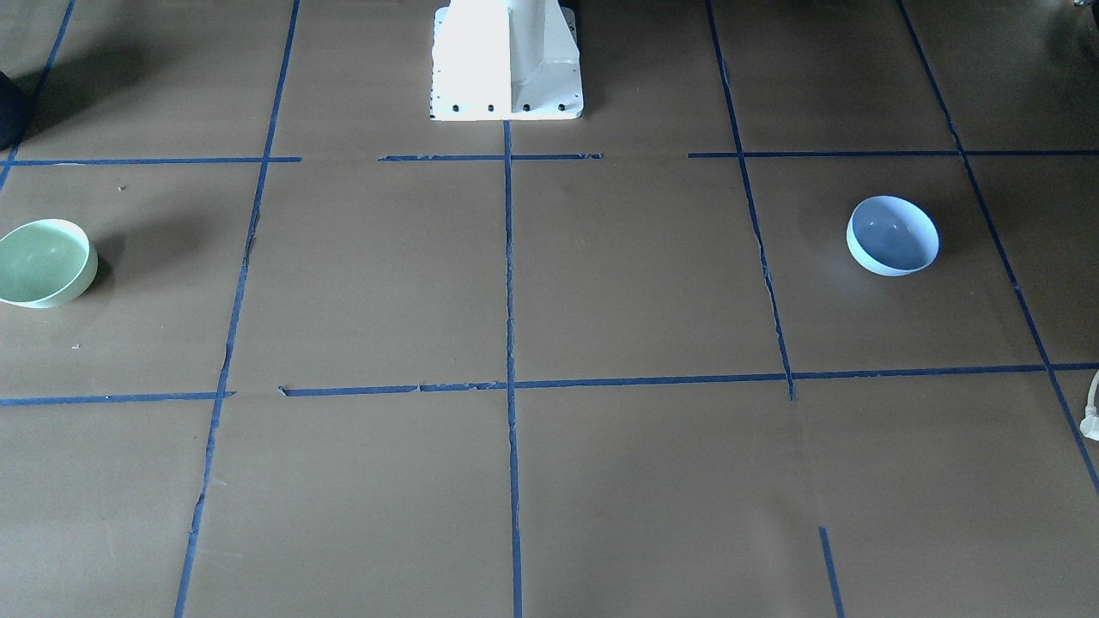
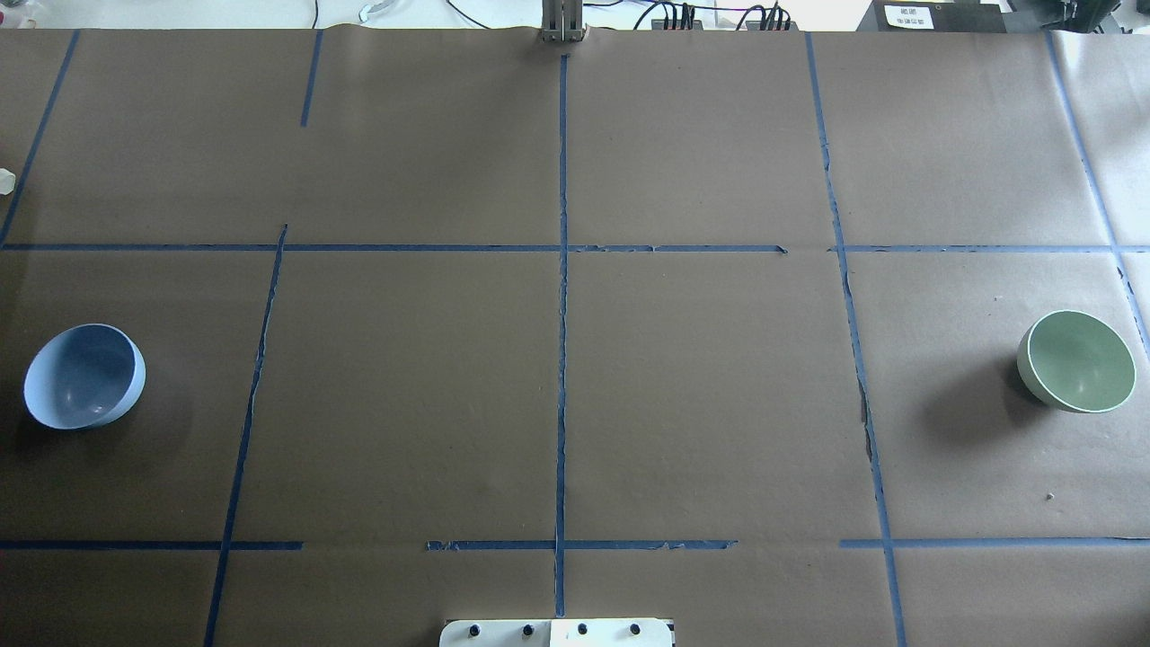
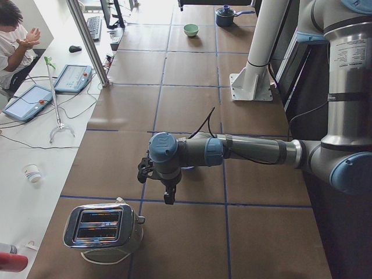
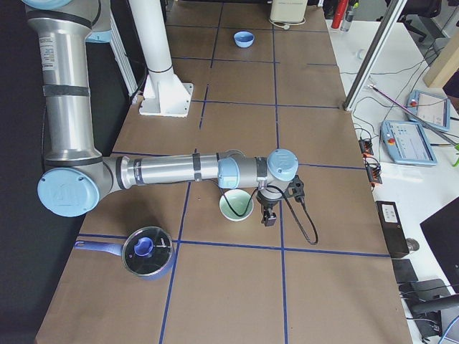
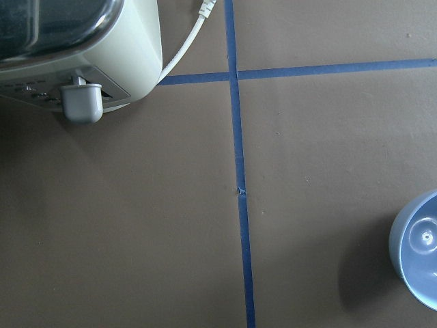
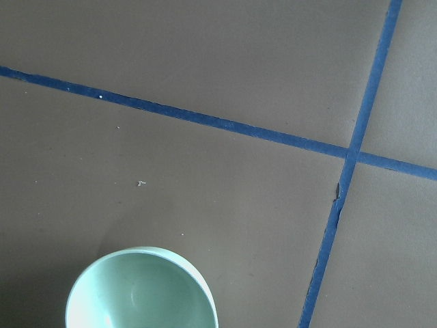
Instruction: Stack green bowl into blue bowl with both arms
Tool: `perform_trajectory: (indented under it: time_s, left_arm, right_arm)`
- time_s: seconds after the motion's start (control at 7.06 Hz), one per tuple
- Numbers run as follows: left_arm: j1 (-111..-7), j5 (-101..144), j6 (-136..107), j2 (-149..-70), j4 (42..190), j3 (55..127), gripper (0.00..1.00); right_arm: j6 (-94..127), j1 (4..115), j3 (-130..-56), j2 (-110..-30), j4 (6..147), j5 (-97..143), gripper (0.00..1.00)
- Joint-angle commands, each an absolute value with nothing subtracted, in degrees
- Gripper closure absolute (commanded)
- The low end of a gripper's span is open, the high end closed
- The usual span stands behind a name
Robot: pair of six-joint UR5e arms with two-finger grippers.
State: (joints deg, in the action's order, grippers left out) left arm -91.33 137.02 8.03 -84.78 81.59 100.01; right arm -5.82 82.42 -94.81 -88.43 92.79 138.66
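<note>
The green bowl (image 2: 1078, 361) sits upright at the table's right end; it also shows in the front view (image 1: 43, 262), the right side view (image 4: 237, 206) and the right wrist view (image 6: 140, 290). The blue bowl (image 2: 84, 376) sits upright at the left end, also in the front view (image 1: 893, 234) and the left wrist view (image 5: 420, 249). My right gripper (image 4: 269, 215) hangs just beside the green bowl. My left gripper (image 3: 169, 196) hangs over the table near the blue bowl. I cannot tell whether either gripper is open or shut.
A toaster (image 3: 104, 226) with a white cord stands past the left gripper, near the table's end. A blue pot with a glass lid (image 4: 147, 252) stands near the right arm. The white pedestal (image 1: 506, 60) is mid-table. An operator (image 3: 14, 35) sits alongside.
</note>
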Motion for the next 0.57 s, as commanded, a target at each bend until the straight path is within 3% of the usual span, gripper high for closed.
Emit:
perform_trajectory:
  time_s: [0.0,0.42]
  left_arm:
    - [-90.88,136.93,7.65,-84.99,83.13,100.02,0.00]
    - [-90.79,136.41,8.00,-84.64,83.76,98.52,0.00]
  right_arm:
    - [-5.80,82.79,-95.45,-88.94,92.99,138.69,0.00]
    - [-5.19,82.71,-94.22,-88.51,92.90,139.04,0.00]
